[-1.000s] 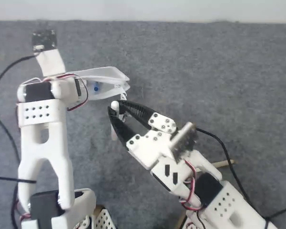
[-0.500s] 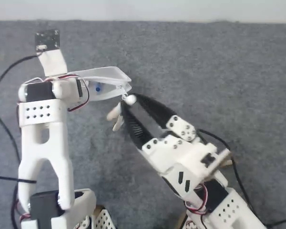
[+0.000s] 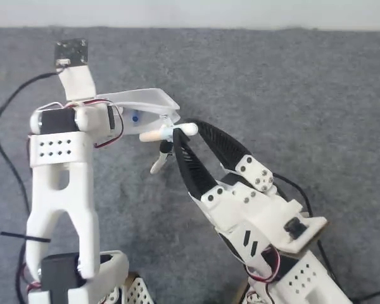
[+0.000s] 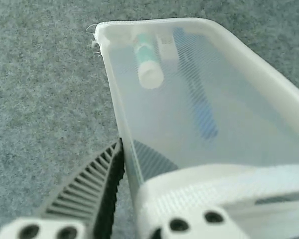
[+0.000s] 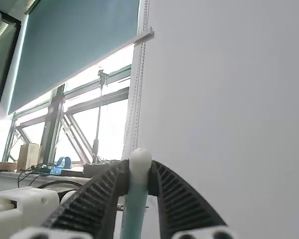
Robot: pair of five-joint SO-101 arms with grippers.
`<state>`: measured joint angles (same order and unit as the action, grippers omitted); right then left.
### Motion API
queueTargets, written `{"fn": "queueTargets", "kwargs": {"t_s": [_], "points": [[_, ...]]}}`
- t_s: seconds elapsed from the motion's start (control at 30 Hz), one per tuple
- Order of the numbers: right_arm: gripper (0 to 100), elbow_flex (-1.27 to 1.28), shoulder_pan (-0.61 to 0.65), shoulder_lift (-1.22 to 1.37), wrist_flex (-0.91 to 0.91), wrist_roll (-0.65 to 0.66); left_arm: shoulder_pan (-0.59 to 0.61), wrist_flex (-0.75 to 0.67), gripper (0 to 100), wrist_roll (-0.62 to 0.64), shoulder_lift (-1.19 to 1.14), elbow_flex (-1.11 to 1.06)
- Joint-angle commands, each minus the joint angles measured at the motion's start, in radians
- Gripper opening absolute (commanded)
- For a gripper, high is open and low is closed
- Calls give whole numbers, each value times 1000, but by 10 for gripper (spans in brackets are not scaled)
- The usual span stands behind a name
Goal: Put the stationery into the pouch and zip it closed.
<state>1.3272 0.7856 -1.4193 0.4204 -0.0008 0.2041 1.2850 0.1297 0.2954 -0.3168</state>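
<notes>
The left tool (image 4: 132,164) is clenching one wall of a translucent white zip pouch (image 3: 142,101), with a black ribbed jaw on either side. The pouch is being held just above the bench, its long axis running sideways across the high view, away from the left arm's wrist. Inside it, a blue pen (image 4: 199,109), a green stick with a white cap (image 4: 147,62) and a small white item (image 4: 167,45) are lying lengthwise, all pointing toward its far end.

The right tool (image 3: 182,134) is grasping a pale green stick (image 5: 134,209) just under its round white cap (image 3: 189,130). The cap is sitting at the very fingertips and the shaft is passing back between the jaws. The cap is hanging just beside the pouch's free end. Whether it is touching is unclear.

A second ago this tool was holding the capped stick lower. It has since swung across and up, while the left arm and pouch have barely shifted.

The bench (image 3: 291,82) is wearing a grey carpet-like cover, with a pale wall strip (image 3: 190,12) running along its far edge. The right wrist view is looking at a white wall (image 5: 229,99) and a window under a teal roller blind (image 5: 74,45).
</notes>
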Motion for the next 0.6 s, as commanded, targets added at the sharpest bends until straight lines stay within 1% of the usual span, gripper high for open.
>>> {"fn": "queueTargets", "kwargs": {"t_s": [0.0,0.23,0.33,0.4,0.47,0.57], "points": [[6,-61,-12,93,48,51,-9,8,13,-11,51,15],[6,-124,-12,341,188,72,-8,8,13,-11,51,15],[6,-149,-12,444,223,155,-8,8,13,-11,51,15],[6,-153,-12,509,291,203,-8,8,13,-11,51,15],[6,-153,-12,568,352,235,-8,8,13,-11,51,15],[6,-157,-12,654,392,267,-8,8,13,-11,51,15]]}}
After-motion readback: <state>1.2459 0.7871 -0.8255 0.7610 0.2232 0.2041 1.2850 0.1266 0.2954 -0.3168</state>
